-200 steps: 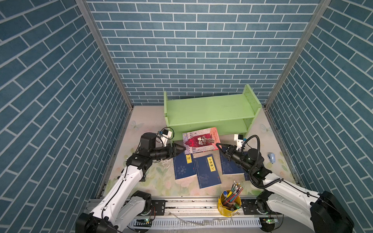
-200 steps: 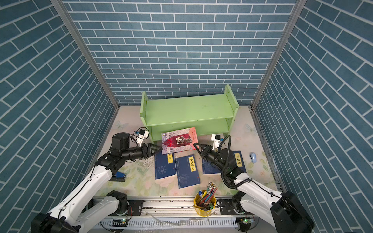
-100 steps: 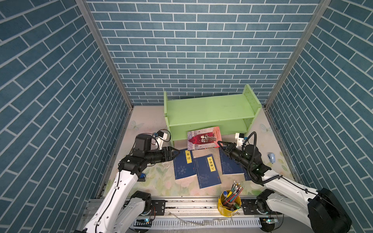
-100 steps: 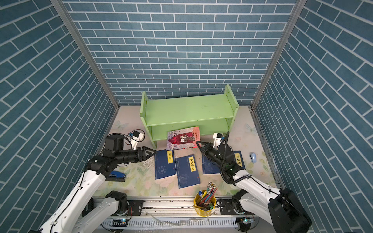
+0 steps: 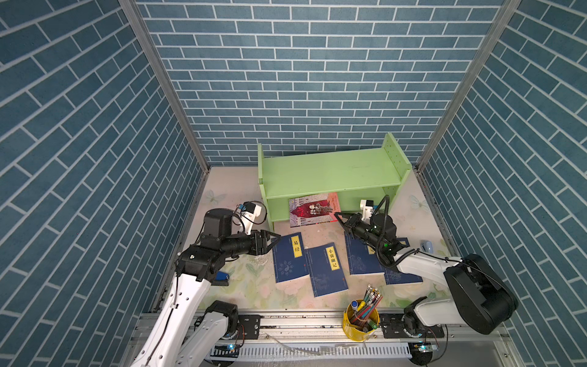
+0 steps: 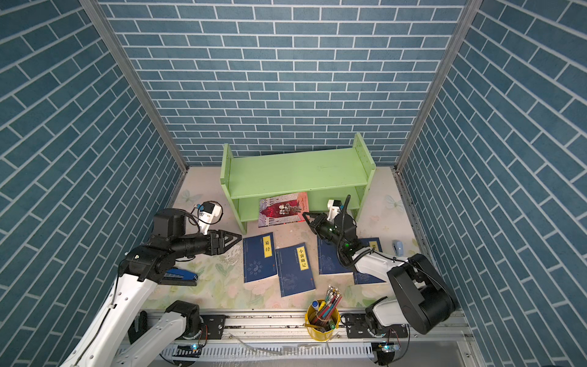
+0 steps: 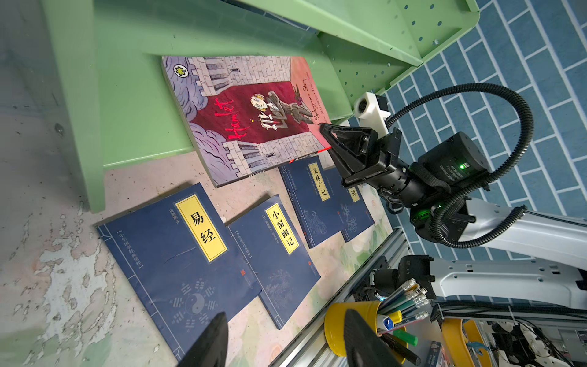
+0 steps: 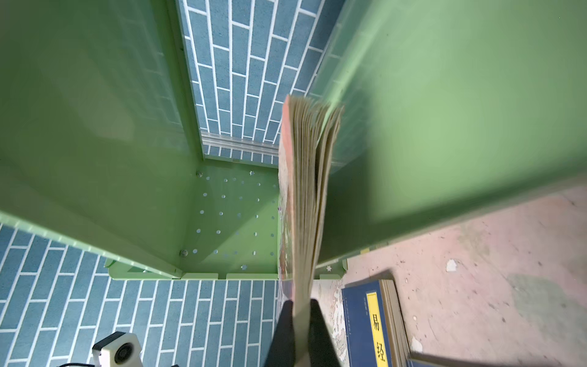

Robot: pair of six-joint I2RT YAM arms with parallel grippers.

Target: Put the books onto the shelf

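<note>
The red-and-grey illustrated book (image 5: 313, 210) (image 6: 282, 209) (image 7: 247, 117) lies tilted, its far end inside the lower tier of the light-green shelf (image 5: 327, 173) (image 6: 295, 171). My right gripper (image 5: 337, 216) (image 6: 305, 215) (image 7: 324, 133) (image 8: 300, 305) is shut on that book's near right corner; its page edges (image 8: 309, 197) run into the shelf. Navy books (image 5: 290, 262) (image 5: 327, 270) (image 5: 362, 262) lie flat in front, with another (image 5: 401, 278) partly under the right arm. My left gripper (image 5: 276, 238) (image 6: 238, 237) (image 7: 284, 317) hangs open and empty just left of the leftmost navy book.
A yellow cup of pens (image 5: 362, 319) stands at the front edge. A blue stapler (image 5: 220, 277) lies under my left arm. A small pale blue object (image 5: 426, 245) sits by the right wall. Brick walls enclose three sides.
The red book has slid further into the lower tier with my right gripper behind it. My left gripper has drawn back from the book's left edge toward the front left.
</note>
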